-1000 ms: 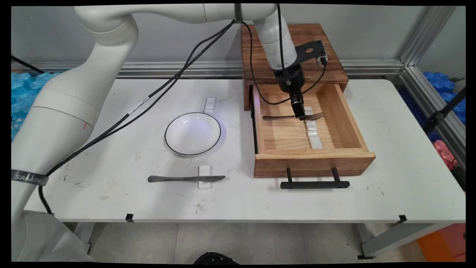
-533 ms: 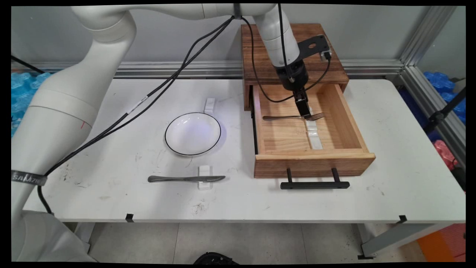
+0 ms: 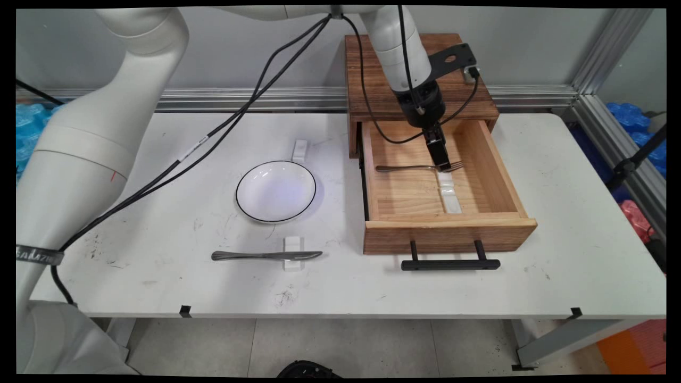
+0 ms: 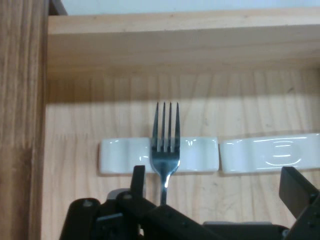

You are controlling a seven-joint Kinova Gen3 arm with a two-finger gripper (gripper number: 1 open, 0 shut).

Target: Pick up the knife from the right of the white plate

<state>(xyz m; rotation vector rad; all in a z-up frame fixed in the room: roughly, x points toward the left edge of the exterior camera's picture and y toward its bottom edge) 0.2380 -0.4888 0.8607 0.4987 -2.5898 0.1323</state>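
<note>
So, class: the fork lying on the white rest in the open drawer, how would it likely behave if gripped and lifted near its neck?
The fork looks like thin polished metal, so probably stiff but slippery. Its handle runs long to one side of the white rest, so held near the neck it would likely tilt handle-down. The gripper is right at it in the drawer.

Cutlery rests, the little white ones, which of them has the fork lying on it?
The white rest inside the open drawer, right below the pincer, carries the fork. Its neighbour in the drawer is bare; the table's near rest holds a knife.
</note>
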